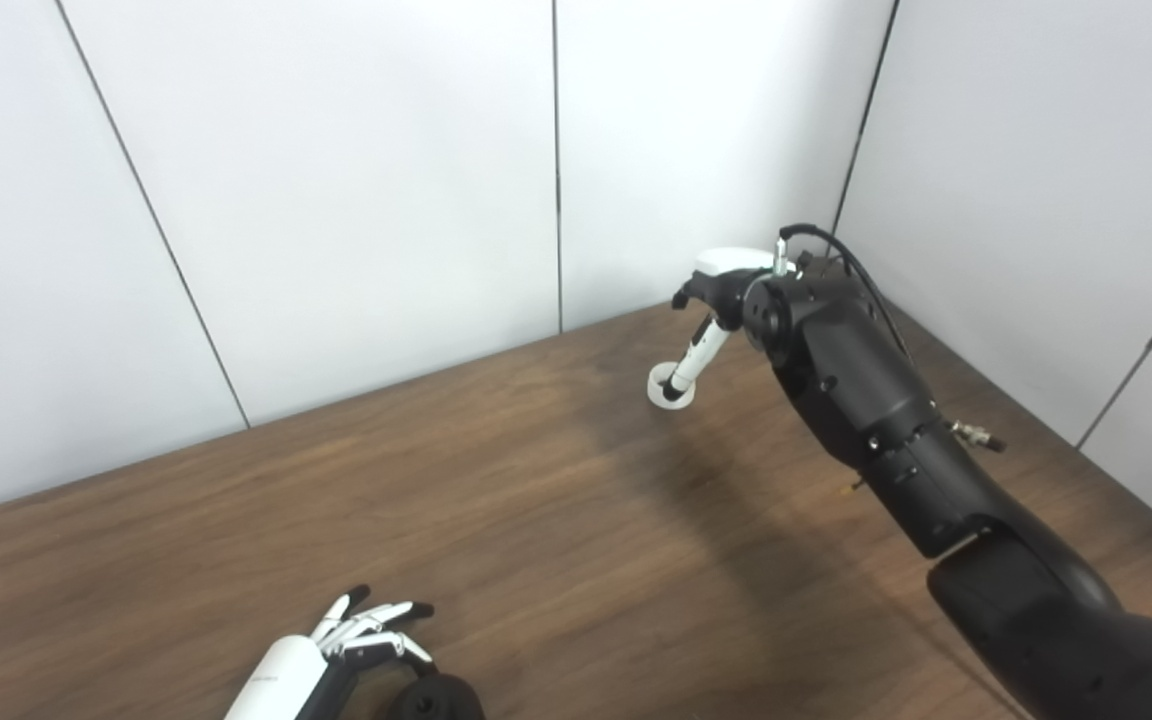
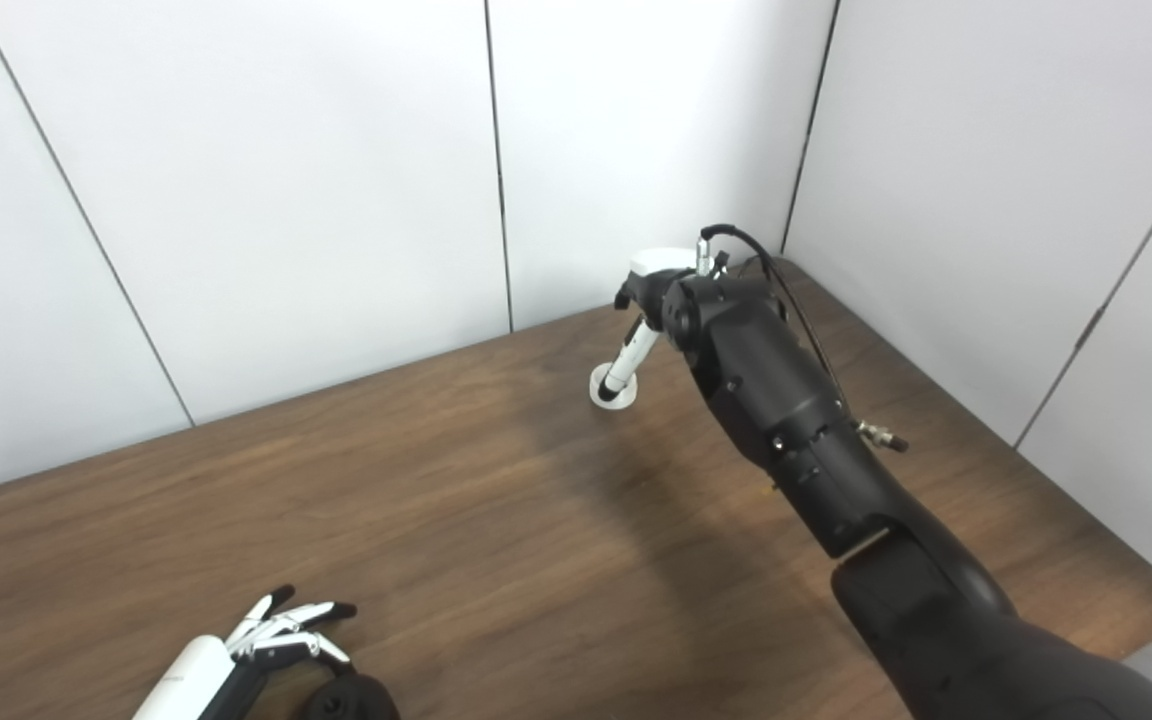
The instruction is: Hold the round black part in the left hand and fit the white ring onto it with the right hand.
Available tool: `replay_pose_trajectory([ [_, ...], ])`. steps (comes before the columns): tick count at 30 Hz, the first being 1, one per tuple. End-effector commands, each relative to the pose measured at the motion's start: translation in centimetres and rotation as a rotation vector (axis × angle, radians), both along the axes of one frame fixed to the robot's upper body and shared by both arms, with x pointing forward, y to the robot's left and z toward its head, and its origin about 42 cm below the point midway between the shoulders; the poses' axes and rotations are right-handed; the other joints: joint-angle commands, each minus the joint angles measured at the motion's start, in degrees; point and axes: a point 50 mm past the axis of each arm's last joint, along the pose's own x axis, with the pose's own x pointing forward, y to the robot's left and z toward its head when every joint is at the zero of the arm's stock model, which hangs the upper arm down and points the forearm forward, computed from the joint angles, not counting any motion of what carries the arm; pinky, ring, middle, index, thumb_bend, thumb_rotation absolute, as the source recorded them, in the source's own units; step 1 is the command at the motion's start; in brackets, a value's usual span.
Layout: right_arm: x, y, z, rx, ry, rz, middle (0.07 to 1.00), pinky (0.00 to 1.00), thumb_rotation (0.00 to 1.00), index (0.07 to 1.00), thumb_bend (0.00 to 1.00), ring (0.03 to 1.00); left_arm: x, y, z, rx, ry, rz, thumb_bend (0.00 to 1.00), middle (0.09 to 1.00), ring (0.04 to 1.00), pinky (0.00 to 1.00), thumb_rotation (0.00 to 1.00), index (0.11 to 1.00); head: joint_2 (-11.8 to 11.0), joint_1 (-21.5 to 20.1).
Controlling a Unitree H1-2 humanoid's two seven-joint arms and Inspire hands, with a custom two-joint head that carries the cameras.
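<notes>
White wall panels meet in a corner behind a dark wooden table [image 1: 496, 500]. Far back on it lies the white ring [image 1: 669, 387] — a fingertip of the right hand [image 1: 726, 290] dips into its hole; whether that hand grasps it, I cannot tell. At the near edge the left hand [image 1: 361, 640] holds the round black part [image 1: 441, 698], its other fingers spread.
</notes>
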Motion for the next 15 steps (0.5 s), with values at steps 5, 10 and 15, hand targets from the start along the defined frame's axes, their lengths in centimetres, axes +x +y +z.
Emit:
replay_pose_trajectory([
  [5, 0.2, -0.2, 2.9, -0.012, -0.092, 0.007, 1.0, 0.96, 0.37, 0.865, 0.94, 1.0, -0.7, -0.3, -0.3, -0.024, 0.002, -0.003, 0.51, 0.852, 0.853, 1.0, 0.05, 0.478, 0.7, 0.8],
  [10, 0.3, -0.1, 2.4, -0.002, -0.079, 0.011, 1.0, 0.98, 0.36, 0.862, 0.93, 1.0, -0.8, -0.3, -0.3, -0.024, 0.003, 0.0, 0.51, 0.851, 0.852, 1.0, 0.05, 0.478, 0.8, 0.9],
  [15, 0.4, 0.2, 1.6, 0.009, -0.067, 0.019, 1.0, 0.98, 0.37, 0.861, 0.93, 1.0, -0.7, -0.3, -0.3, -0.025, 0.004, 0.0, 0.51, 0.85, 0.852, 1.0, 0.05, 0.478, 0.8, 1.0],
])
